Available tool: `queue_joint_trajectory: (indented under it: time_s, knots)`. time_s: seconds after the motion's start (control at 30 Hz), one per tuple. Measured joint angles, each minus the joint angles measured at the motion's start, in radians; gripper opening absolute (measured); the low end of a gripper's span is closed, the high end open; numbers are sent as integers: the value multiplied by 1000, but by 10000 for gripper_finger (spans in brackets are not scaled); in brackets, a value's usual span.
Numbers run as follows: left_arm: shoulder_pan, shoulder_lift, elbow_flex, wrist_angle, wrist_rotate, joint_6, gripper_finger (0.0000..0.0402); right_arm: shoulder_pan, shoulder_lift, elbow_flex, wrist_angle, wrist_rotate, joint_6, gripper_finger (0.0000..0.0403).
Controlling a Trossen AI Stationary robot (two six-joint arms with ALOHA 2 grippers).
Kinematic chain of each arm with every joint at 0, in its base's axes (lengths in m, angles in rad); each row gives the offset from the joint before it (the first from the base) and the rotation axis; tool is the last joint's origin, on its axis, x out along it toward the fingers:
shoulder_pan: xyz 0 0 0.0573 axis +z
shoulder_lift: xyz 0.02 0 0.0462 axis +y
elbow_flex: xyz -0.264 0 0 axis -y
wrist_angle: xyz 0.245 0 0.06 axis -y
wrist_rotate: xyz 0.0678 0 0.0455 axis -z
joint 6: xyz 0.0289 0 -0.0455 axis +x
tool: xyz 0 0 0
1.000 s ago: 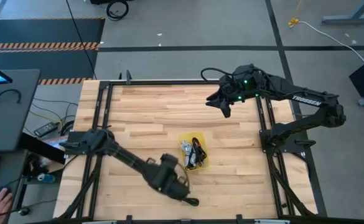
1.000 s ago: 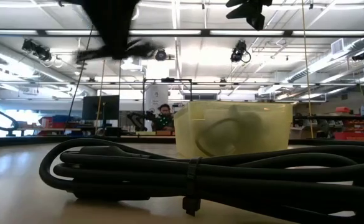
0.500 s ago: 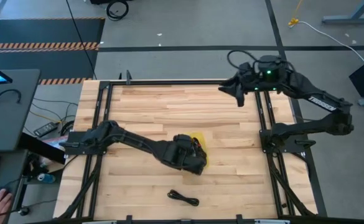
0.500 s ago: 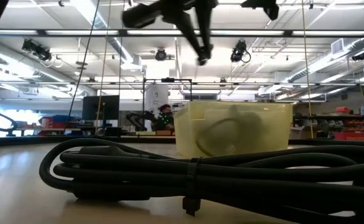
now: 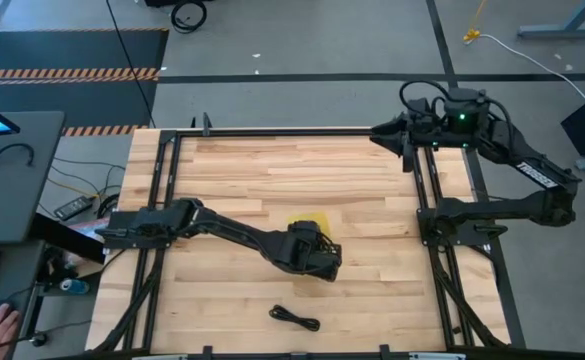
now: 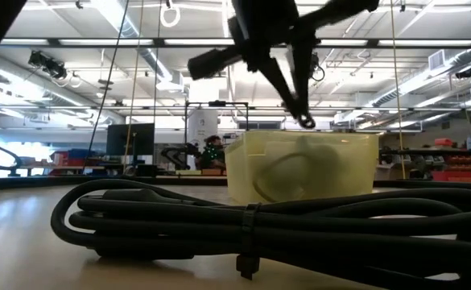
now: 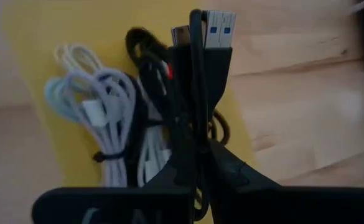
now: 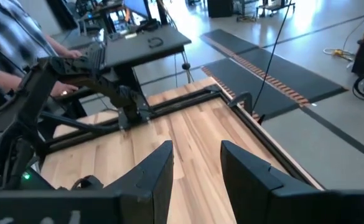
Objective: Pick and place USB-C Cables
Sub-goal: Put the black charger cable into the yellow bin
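Most of the yellow bin [image 5: 312, 220] is hidden in the high view by the left arm, and only its far edge is seen. Through the bin's cloudy wall [image 6: 299, 169] in the low view, the contents are made out only as dim loops. In the left wrist view, white USB-C cables [image 7: 104, 118] and black ones [image 7: 147, 56] are seen bundled inside the bin.

Half a second earlier the left hand [image 5: 330, 268] was placed at the bin's near side; it is now shifted slightly toward the right edge of the counter [image 5: 232, 170]. The right hand [image 5: 404, 150] has been drawn back farther to the far right corner.

The left hand is closed, with the bin's cables just beneath its fingertips [image 7: 197, 37]; a black one is gripped. The right hand is held open and empty. One black cable [image 5: 295, 318] is left alone on the counter, near the front edge and well apart from both hands.
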State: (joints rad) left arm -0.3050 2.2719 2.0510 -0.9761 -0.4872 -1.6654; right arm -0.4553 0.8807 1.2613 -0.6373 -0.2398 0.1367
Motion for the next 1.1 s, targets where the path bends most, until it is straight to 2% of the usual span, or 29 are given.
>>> queue_joint_trajectory:
  time_s: [0.07,0.33,0.8,1.1]
  knots:
    - [0,18,2,35,16,-12,18,0,-5,0,-27,0,-10,139]
    - [4,29,2,4,18,-44,18,0,-5,0,-96,0,-54,139]
    - [18,29,2,-33,19,-25,18,0,-4,0,-98,2,-73,139]
    - [18,29,2,3,24,50,99,0,-4,0,-98,2,-73,139]
